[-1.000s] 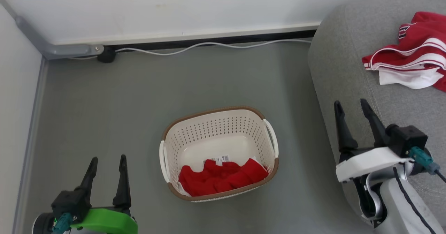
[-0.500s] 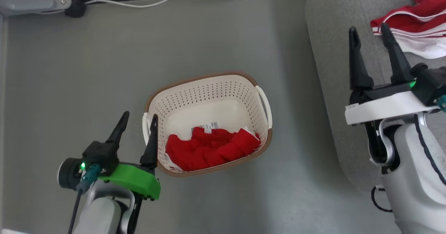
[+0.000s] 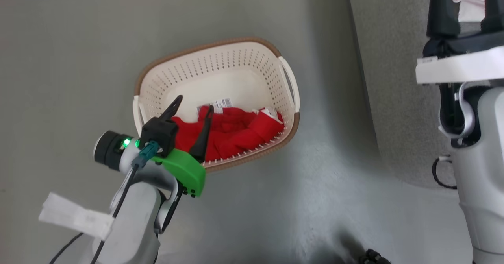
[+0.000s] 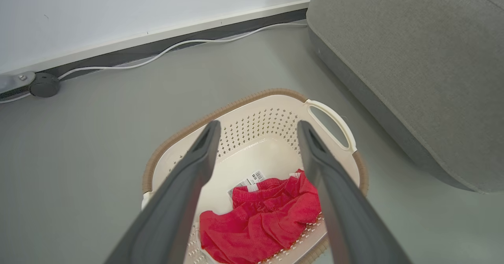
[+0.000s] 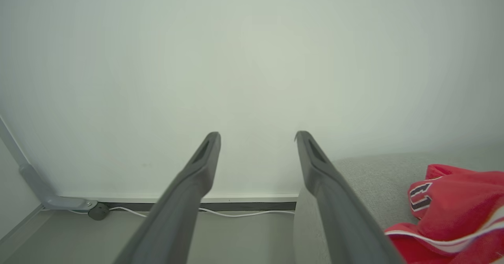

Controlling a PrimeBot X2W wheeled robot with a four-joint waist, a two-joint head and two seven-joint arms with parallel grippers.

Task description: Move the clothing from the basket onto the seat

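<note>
The cream perforated basket with a brown rim stands on the grey floor. Red clothing lies crumpled against its near wall, beside a label sticker. My left gripper hangs open over the basket's near-left part, well above the red fabric. In the left wrist view the clothing lies low between the spread fingers of the left gripper, apart from them, inside the basket. My right gripper is open and empty, raised over the grey seat. More red and white clothing rests on the seat.
A white cable runs along the dark baseboard to a black round fitting at the wall. The seat's rounded edge stands close to the basket's right handle. A white tag hangs from my left forearm.
The head camera has tilted down, shifting the whole picture. My left gripper has moved right and down from beside the basket to over the red clothing. Both grippers stay open.
</note>
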